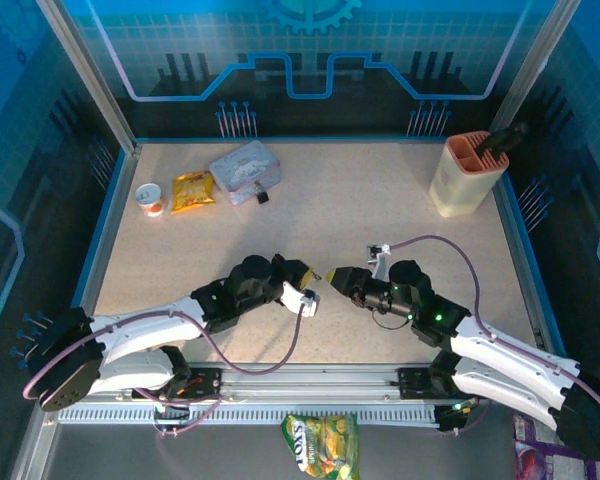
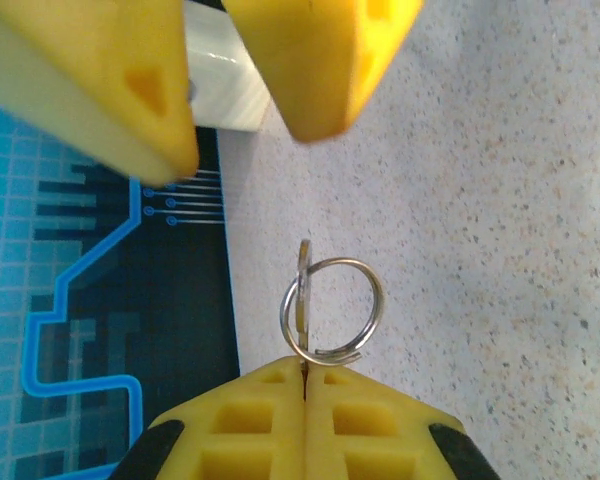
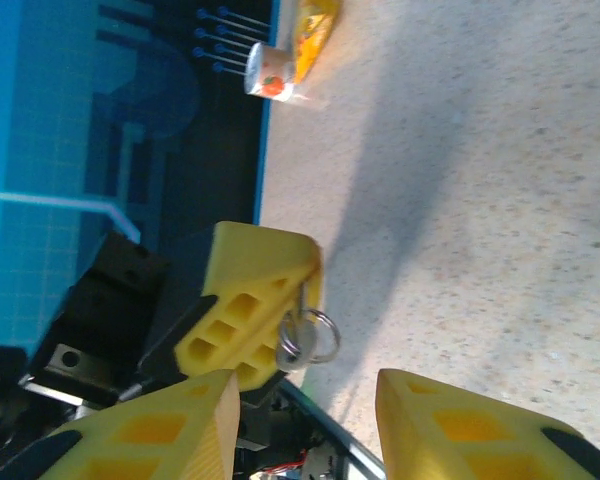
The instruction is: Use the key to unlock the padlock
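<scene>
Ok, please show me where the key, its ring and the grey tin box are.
key (image 2: 303, 265): left wrist view, on its thin upper edge.
ring (image 2: 380, 303): left wrist view, on the right side of the wire loop.
tin box (image 1: 242, 168): top external view, on the middle of the lid.

**A:** Both arms are working mid-table: left gripper (image 1: 310, 275) reaching in from eight o'clock, right gripper (image 1: 334, 279) from four, yellow tips almost nose to nose.

**B:** And the padlock (image 1: 262, 197)?

**A:** Up at eleven o'clock, a dark speck just beside the grey tin (image 1: 242, 168), at its near corner. Snack bag (image 1: 193, 190) and small cup (image 1: 150, 199) at ten, beige holder (image 1: 465, 178) at two.
</scene>
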`<control>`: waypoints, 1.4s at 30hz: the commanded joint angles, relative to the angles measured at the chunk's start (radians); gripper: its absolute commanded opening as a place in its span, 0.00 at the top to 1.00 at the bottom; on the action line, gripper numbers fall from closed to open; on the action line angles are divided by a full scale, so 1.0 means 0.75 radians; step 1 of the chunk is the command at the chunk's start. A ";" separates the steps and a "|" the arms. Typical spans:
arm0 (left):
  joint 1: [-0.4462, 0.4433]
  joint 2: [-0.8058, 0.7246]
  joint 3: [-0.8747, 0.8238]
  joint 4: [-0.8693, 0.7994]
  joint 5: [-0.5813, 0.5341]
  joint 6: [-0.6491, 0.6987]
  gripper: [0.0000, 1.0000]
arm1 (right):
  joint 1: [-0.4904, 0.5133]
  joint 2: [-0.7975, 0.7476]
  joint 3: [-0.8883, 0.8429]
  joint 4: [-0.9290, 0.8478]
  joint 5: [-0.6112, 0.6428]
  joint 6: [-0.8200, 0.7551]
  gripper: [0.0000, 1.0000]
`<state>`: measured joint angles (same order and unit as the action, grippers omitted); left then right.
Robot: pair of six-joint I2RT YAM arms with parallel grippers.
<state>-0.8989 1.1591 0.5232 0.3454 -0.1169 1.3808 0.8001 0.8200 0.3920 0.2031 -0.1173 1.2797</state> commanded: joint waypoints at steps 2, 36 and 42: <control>0.004 -0.052 -0.034 0.089 0.107 -0.074 1.00 | 0.055 0.056 0.047 0.147 -0.007 0.020 0.60; 0.002 -0.119 -0.053 0.135 0.089 -0.302 0.80 | 0.082 0.114 0.079 0.121 0.043 -0.059 1.00; 0.051 -0.257 -0.033 0.039 0.073 -0.796 0.67 | 0.071 0.045 0.105 0.007 0.146 -0.327 1.00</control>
<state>-0.8791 1.0393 0.4797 0.3988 -0.0807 1.0355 0.8520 0.8894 0.4274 0.2638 -0.0776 1.1736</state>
